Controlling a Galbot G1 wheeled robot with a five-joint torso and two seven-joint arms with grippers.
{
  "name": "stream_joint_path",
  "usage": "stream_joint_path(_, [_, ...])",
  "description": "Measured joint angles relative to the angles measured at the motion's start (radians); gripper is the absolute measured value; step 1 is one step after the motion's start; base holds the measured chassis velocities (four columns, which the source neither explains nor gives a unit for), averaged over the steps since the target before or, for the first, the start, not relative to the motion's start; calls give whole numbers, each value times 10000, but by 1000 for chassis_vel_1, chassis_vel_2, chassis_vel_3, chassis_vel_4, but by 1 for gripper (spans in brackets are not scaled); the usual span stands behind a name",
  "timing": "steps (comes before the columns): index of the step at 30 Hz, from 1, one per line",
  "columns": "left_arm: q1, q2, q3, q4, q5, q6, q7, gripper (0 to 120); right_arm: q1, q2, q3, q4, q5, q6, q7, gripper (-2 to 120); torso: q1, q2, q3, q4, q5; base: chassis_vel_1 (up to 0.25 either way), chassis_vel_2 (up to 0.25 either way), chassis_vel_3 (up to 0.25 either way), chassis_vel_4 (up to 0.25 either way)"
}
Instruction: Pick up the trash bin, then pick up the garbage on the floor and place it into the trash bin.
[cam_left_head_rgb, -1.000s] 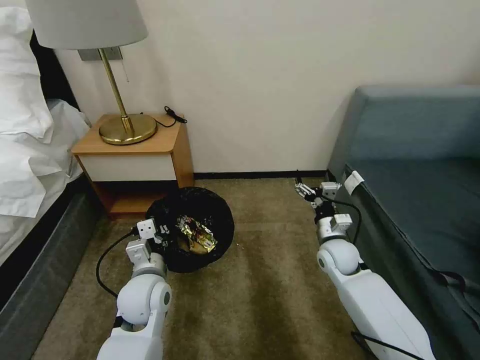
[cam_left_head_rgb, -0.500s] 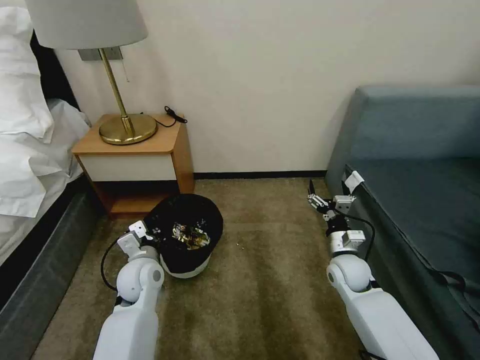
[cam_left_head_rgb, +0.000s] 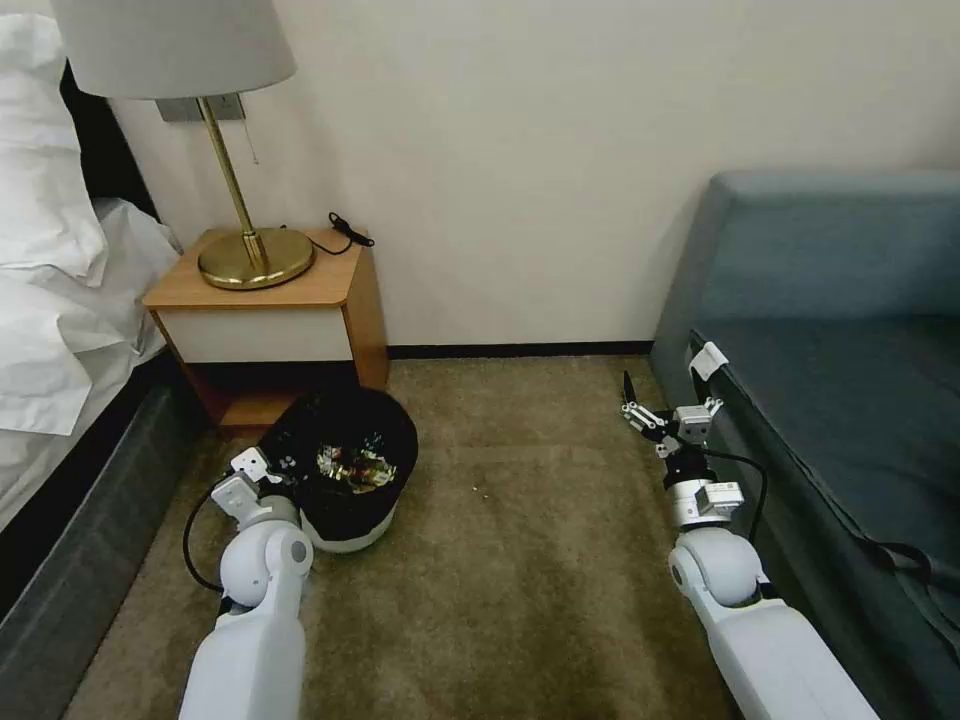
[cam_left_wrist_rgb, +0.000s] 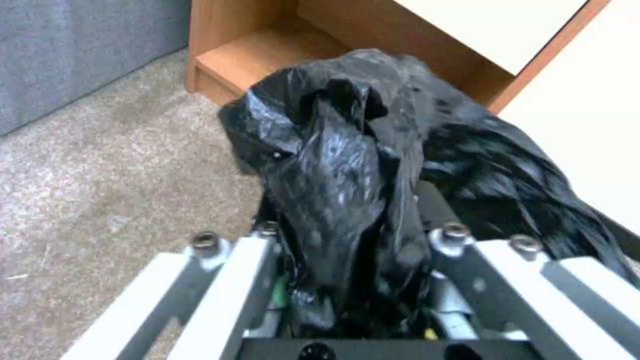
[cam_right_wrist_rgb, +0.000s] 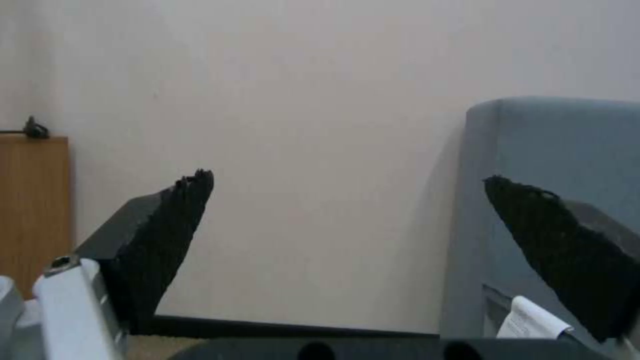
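The trash bin (cam_left_head_rgb: 347, 524) is a small white tub lined with a crinkly black bag (cam_left_wrist_rgb: 347, 165); it sits low over the carpet in front of the nightstand. Garbage (cam_left_head_rgb: 351, 467), shiny gold and red wrappers, lies inside it. My left gripper (cam_left_head_rgb: 288, 472) is at the bin's near-left rim, and in the left wrist view it (cam_left_wrist_rgb: 347, 235) is opening on the bagged rim. My right gripper (cam_left_head_rgb: 664, 405) hangs open and holds nothing beside the sofa's front corner; its black fingertips (cam_right_wrist_rgb: 180, 210) stand wide apart facing the wall.
A wooden nightstand (cam_left_head_rgb: 300, 300) with a brass lamp (cam_left_head_rgb: 253, 256) stands just behind the bin. The bed (cam_left_head_rgb: 60, 330) runs along the left, the blue-grey sofa (cam_left_head_rgb: 850, 350) along the right. Open carpet (cam_left_head_rgb: 520, 560) lies between my arms, with a tiny crumb (cam_left_head_rgb: 475, 489).
My left arm has drawn the bin back and to the left, lower toward the carpet. The right arm has pulled back along the sofa, still open.
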Motion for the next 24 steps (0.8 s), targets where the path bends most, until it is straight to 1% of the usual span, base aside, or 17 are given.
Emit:
stream_joint_path(1, [70,-1,3,-90,30,-9,32,39,-25,14,4,53,-6,2,6,100,0,0,0,0,1,0,0,0,0])
stream_joint_path(2, [70,-1,3,-90,30,-9,32,39,-25,14,4,53,-6,2,6,100,0,0,0,0,1,0,0,0,0])
stream_joint_path(5, [153,7,15,-216,40,-9,67,46,-27,20,7,89,-17,28,16,100,0,0,0,0,-2,0,0,0,0])
stream_joint_path(7, [353,26,30,-652,116,-4,121,62,53,40,6,129,-34,203,21,100,0,0,0,0,-1,0,0,0,0])
stream_joint_path(9, [403,32,42,-774,150,5,135,64,76,41,2,141,-31,220,21,100,0,0,0,0,-1,0,0,0,0])
stream_joint_path(10, [527,46,70,-1101,307,46,180,71,116,45,-8,169,-30,250,20,100,0,0,0,1,-1,0,0,0,0])
stream_joint_path(11, [527,46,70,-1101,307,46,180,71,116,45,-8,169,-30,250,20,100,0,0,0,1,-1,0,0,0,0])
stream_joint_path(12, [616,53,100,-1330,476,61,246,76,133,55,-12,194,-35,266,15,100,0,0,0,0,0,0,0,0,0])
stream_joint_path(13, [616,53,100,-1330,476,61,246,76,133,55,-12,194,-35,266,15,100,0,0,0,0,0,0,0,0,0])
stream_joint_path(14, [795,66,192,-1828,857,102,366,86,159,74,-25,250,-38,291,9,100,0,0,0,0,-1,0,0,0,0])
stream_joint_path(15, [902,69,255,-2176,1088,180,445,90,174,93,-28,277,-38,293,9,100,0,0,0,0,-1,0,0,0,0])
stream_joint_path(16, [902,69,255,-2176,1088,180,445,90,174,93,-28,277,-38,293,9,100,0,0,0,0,-1,0,0,0,0])
stream_joint_path(19, [1143,104,409,-2938,1731,386,592,100,178,133,-20,294,-47,289,20,100,0,0,0,0,1,0,0,0,0])
stream_joint_path(20, [1143,104,409,-2938,1731,386,592,100,178,133,-20,294,-47,289,20,100,0,0,0,0,1,0,0,0,0])
stream_joint_path(22, [1300,106,460,-3348,1823,546,512,100,148,144,5,326,-39,231,45,100,0,0,0,0,0,0,0,0,0])
stream_joint_path(23, [1300,106,460,-3348,1823,546,512,100,148,144,5,326,-39,231,45,100,0,0,0,0,0,0,0,0,0])
stream_joint_path(24, [1414,104,460,-3548,1849,587,456,100,121,147,12,340,-28,208,51,100,0,0,0,0,1,0,0,0,0])
